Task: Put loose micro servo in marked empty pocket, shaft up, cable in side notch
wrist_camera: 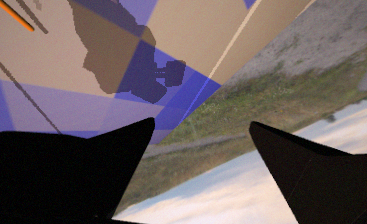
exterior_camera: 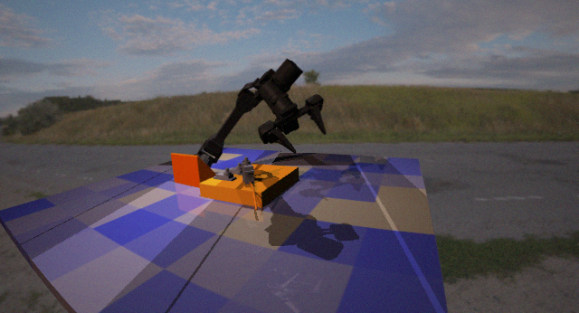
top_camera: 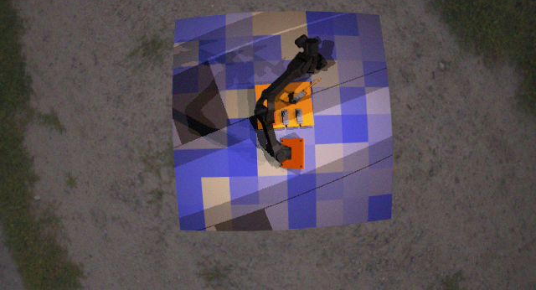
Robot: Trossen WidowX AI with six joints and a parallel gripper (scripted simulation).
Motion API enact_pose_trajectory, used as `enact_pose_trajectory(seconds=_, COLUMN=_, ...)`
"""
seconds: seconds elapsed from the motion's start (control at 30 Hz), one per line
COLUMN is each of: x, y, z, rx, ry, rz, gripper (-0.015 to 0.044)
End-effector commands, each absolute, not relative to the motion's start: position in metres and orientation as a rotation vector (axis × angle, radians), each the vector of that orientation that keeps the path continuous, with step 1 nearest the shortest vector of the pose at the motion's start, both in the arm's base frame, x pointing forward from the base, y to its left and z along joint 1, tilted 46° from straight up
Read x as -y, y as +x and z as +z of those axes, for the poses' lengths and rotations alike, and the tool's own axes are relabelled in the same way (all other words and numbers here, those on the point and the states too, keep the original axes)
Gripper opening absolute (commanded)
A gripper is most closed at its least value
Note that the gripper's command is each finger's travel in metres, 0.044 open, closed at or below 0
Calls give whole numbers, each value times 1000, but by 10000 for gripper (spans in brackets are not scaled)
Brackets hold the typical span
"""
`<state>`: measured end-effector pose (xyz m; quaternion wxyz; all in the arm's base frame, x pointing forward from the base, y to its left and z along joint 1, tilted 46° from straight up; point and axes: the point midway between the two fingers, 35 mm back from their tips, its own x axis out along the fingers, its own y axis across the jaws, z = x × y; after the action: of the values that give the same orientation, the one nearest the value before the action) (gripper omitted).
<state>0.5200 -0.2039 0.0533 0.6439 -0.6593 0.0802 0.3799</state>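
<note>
We see a small grey servo [top_camera: 298, 96] [exterior_camera: 247, 172] with an orange cable, atop the orange deck [top_camera: 307, 106] [exterior_camera: 231, 195], its long axis diagonal from above. Our claw [top_camera: 311, 65] [exterior_camera: 310, 143] [wrist_camera: 200, 123] is wide, holding nothing.

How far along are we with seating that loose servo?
Already done: nothing of the placing. Two servos sit in line on the deck, but the loose servo lies askew there, its orange cable trailing over the edge.
In hand: nothing; the gripper is open above the mat.
Left: grasp, seat, route cable, release, clear.
</note>
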Motion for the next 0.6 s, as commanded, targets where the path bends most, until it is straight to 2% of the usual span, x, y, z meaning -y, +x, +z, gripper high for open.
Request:
enact_pose_trajectory(seconds=0.0, x=201, y=489, z=36, rx=-233, ry=-1483, rz=991, gripper=440)
enact_pose_trajectory(seconds=0.57, x=162, y=353, z=24, rx=-185, ry=-1270, rz=1526, gripper=440)
